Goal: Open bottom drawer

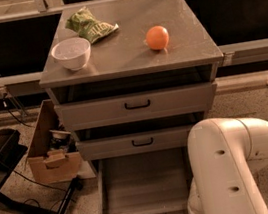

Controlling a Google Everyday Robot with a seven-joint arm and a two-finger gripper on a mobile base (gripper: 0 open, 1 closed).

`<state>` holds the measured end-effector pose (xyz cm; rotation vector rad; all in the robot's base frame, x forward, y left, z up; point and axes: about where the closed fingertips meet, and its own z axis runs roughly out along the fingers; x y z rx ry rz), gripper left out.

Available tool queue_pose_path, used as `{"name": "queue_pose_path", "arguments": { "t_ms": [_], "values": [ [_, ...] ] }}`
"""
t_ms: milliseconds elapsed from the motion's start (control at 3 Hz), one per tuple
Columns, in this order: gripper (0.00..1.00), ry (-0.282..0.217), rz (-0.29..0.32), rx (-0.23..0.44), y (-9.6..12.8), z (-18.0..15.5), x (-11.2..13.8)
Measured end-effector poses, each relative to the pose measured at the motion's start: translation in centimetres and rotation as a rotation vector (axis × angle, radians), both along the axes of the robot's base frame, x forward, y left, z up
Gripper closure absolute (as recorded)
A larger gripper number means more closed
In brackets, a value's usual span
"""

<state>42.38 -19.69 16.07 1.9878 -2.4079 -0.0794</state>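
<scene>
Looking down at the grey metal bottom drawer (137,189), pulled well out beneath the grey middle drawer (142,141), my bulky white arm (230,169) overlapping its right side, gripper hidden behind that arm, its grip I cannot tell.

Looks down steeply from one high point in front of the cabinet (136,106), facing its front head-on, with the desk top (130,54) in the upper half and the pulled-out bottom drawer (136,184) near the lower edge. Sits close above the white arm (229,165), which fills the lower right corner, claw out of view. Takes in the floor (255,102) on both sides and a cardboard box (51,160) at the left.
</scene>
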Motion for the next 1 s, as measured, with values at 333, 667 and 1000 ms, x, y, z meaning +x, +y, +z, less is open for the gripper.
{"name": "queue_pose_path", "arguments": {
  "t_ms": [333,667,1000],
  "values": [
    [0.04,0.0,0.0,0.0,0.0,0.0,0.0],
    [0.0,0.0,0.0,0.0,0.0,0.0,0.0],
    [0.0,-0.051,0.003,0.032,-1.3,2.0,0.8]
  ]
}}
